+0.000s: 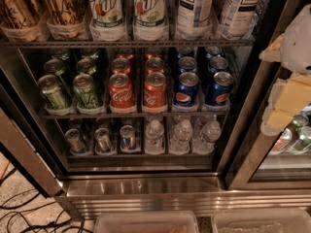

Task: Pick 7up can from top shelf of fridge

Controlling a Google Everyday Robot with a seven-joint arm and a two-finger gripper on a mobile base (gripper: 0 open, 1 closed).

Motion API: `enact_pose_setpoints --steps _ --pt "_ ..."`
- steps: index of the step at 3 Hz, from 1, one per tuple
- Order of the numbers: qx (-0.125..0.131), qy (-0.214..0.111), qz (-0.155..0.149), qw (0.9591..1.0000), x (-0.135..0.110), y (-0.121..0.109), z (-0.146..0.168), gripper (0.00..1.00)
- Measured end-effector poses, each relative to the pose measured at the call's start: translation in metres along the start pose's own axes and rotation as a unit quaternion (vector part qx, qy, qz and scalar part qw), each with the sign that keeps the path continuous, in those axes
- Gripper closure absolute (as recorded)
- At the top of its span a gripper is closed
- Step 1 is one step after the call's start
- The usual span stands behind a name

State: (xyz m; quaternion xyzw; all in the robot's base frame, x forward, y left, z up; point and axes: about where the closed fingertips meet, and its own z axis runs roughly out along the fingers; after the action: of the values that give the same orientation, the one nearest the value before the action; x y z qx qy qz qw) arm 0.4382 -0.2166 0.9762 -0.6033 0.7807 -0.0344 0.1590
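Note:
Two 7up cans, white-silver with green logos, stand side by side on the top shelf (68,43) of the fridge (146,188): one on the left (106,6), one on the right (149,6). Their tops are cut off by the frame edge. Gold cans (60,6) stand to their left and tall white tea cans (194,4) to their right. My gripper (284,89), white with cream-coloured parts, is at the right edge of the view in front of the closed glass door, well to the right of and below the 7up cans, touching nothing on the shelf.
The second rack holds short green (87,89), red (155,89) and blue (187,89) cans. The lowest rack holds small cans and water bottles (182,137). The glass door (272,169) at right is closed. Cables (29,212) lie on the floor at left; two clear plastic bins (146,222) sit below.

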Motion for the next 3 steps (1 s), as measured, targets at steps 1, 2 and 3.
enact_pose_setpoints --steps 1,2,3 --pt "0.006 -0.002 0.000 1.0000 -0.008 -0.003 -0.001 0.00" --pt "0.008 -0.022 0.001 0.9997 -0.032 -0.008 0.005 0.00" --pt "0.010 -0.057 0.004 0.9983 -0.064 -0.009 0.011 0.00"
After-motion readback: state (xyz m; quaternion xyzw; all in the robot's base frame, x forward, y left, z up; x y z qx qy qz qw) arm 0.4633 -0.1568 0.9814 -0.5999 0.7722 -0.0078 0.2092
